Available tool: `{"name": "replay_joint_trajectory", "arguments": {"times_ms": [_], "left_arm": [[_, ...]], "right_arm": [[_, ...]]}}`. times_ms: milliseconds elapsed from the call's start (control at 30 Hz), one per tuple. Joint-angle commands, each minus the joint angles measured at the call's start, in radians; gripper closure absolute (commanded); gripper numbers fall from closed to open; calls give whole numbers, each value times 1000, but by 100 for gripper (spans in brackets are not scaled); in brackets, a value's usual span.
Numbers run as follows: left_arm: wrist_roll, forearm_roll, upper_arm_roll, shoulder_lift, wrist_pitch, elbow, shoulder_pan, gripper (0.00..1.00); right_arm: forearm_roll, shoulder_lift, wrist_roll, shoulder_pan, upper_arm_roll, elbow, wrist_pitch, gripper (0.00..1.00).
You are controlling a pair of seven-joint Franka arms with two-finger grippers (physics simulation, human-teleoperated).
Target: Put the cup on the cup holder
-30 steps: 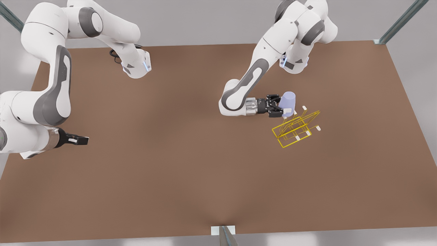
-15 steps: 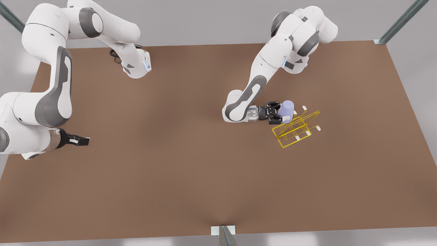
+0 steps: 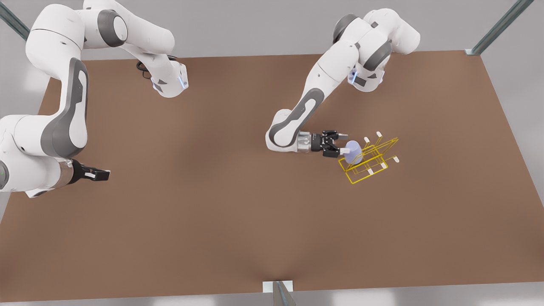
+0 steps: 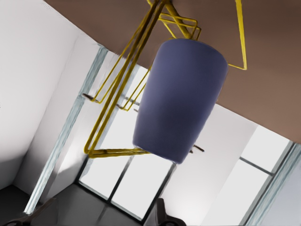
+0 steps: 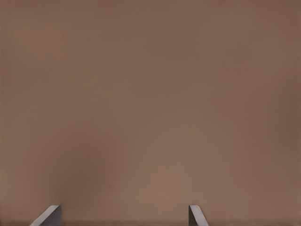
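Observation:
The pale lavender-blue cup (image 3: 353, 153) sits tilted on the yellow wire cup holder (image 3: 369, 160), at the holder's end nearest the front view's left. In the left wrist view the cup (image 4: 181, 99) rests against the yellow wires of the cup holder (image 4: 117, 84), beyond my fingertips (image 4: 162, 213). My left gripper (image 3: 340, 148) is just to the front view's left of the cup, open, with nothing between its fingers. My right gripper (image 3: 102, 173) waits low over the table at the front view's far left, its fingertips (image 5: 195, 214) apart and holding nothing.
The brown table (image 3: 221, 204) spreads wide around the holder. Metal frame posts stand at the corners (image 3: 497, 27) and at the middle of the near edge (image 3: 280, 293). Both arm bases sit along the far edge.
The left gripper came down with the cup onto the holder, let it go and drew back toward the front view's left. The right arm barely moved.

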Motion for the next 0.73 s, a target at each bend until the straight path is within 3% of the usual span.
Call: {"name": "replay_joint_trajectory", "arguments": {"times_ms": [0,33,67,133,167,267,367,433,700], "left_arm": [[90,23,-2,-46,-39,190,-48,0],[172,-20,-13,-80,-84,328,-68,0],[208,-320,-12,-89,-61,540,-13,0],[-91,-914,-13,-89,155,625,334,0],[-347,-1083,-13,-127,212,638,484,0],[-251,-1075,33,-432,198,560,608,0],[-252,-1078,120,-718,418,204,569,0],[-251,-1080,146,-753,467,125,547,0],[-251,-1080,146,-755,464,117,552,0]], "right_arm": [[1,-1,5,0,2,0,-2,0],[2,-1,5,2,0,0,-2,0],[2,-1,5,8,0,-3,-2,0],[2,-3,5,5,0,-4,-2,0],[1,-3,5,2,0,-3,-2,0],[1,-1,5,0,0,-3,-2,0],[1,-3,5,-1,0,-3,-2,0],[1,-1,5,-1,0,-3,-2,0],[4,-1,-5,8,2,3,120,0]]}}
